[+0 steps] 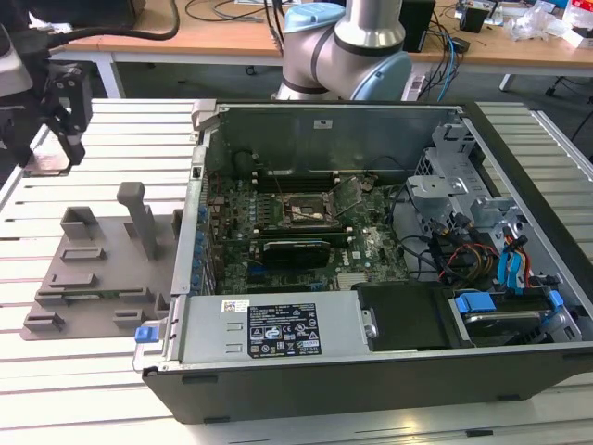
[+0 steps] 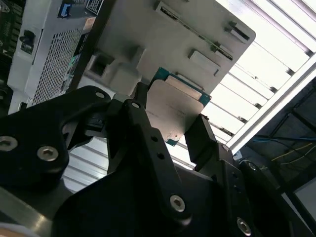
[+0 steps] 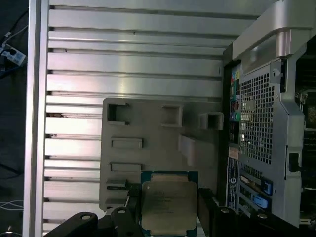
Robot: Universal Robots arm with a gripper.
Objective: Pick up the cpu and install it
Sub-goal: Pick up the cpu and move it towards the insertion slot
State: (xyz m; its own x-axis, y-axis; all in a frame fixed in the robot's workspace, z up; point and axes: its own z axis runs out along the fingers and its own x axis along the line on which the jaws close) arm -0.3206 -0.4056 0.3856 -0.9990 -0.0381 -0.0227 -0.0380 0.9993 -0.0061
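Cpu (image 3: 169,207) — gripped by two opposite edges between the closed-in fingers of the gripper (image 3: 168,215). Its metal top is left uncovered in both wrist views, probably so the underside stays free for seating. It hangs over the gray tray (image 3: 148,123), apparently lifted clear. The open computer case (image 1: 324,120) stands just beside the tray, on the exterior view's right. The motherboard socket (image 1: 301,209) lies inside — walled all round, open above.

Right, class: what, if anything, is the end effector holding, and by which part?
The cpu, gripped at two opposite side edges by the end effector.
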